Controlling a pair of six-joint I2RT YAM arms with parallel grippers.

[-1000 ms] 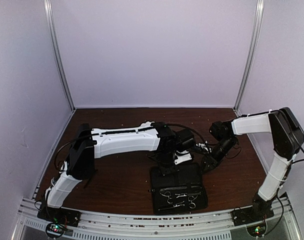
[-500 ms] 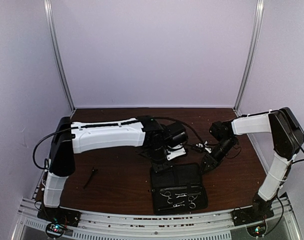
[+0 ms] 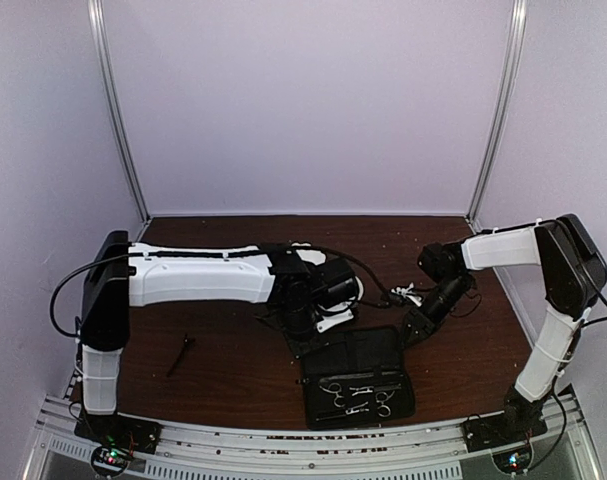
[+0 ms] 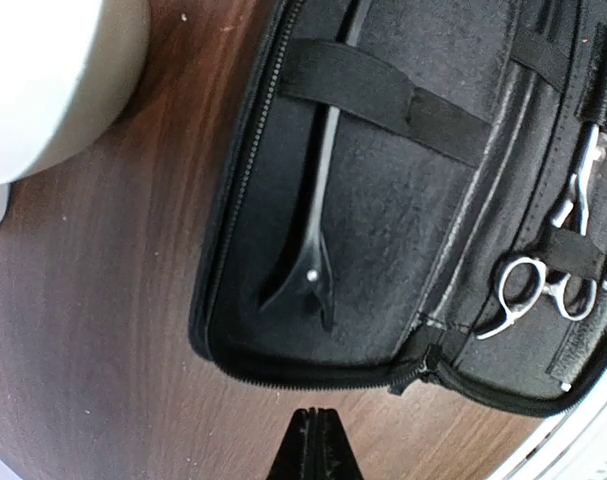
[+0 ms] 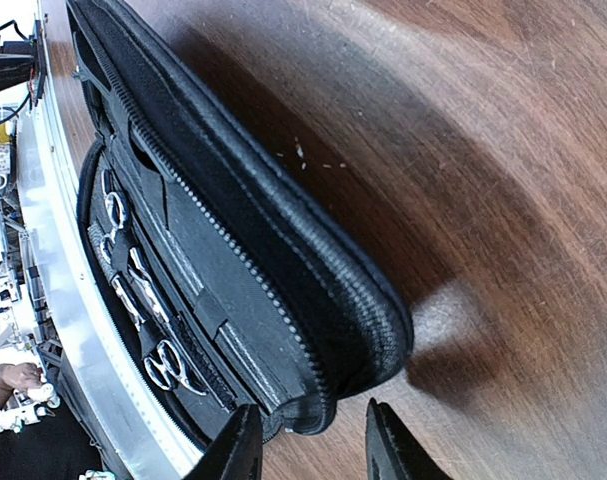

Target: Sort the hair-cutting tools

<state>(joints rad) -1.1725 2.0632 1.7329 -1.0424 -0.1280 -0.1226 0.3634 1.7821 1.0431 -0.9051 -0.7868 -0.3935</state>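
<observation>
"Black rectangular fabric zip case (image 3: pixel 358 350) lay open at 6 o'clock on the brown wooden table (image 3: pixel 233 375)," the inspector reported. "One thin black stick-like clip (image 4: pixel 321 190) was tucked under the elastic strap in its far half. Two slim silver metal scissors with finger rings (image 3: pixel 360 388) sat strapped in the near half."

"What had changed?" the supervisor asked.

"A second earlier the left gripper (image 4: pixel 318 447) was down over that far half. It had since drawn off towards 11 o'clock of the case. Its fingers were pressed together with nothing between them. I judged the clip delivered and released."

"The right gripper?"

"The right gripper (image 5: pixel 313 445) had not moved. It stood at the case's 2 o'clock corner, jaws part-way apart with the zipped edge between them. A gap showed on one side, so I could not confirm a clamp."

"Outstanding items?"

"A second thin black stick-like clip (image 3: pixel 180 353) lay loose on the table at 9 o'clock of the case, well apart from it and nearer the left arm. In my judgement three of four tools were stowed and that clip was the remaining fetch. Lying thin and flat on the wood, it would call for a low, careful pinch."
</observation>
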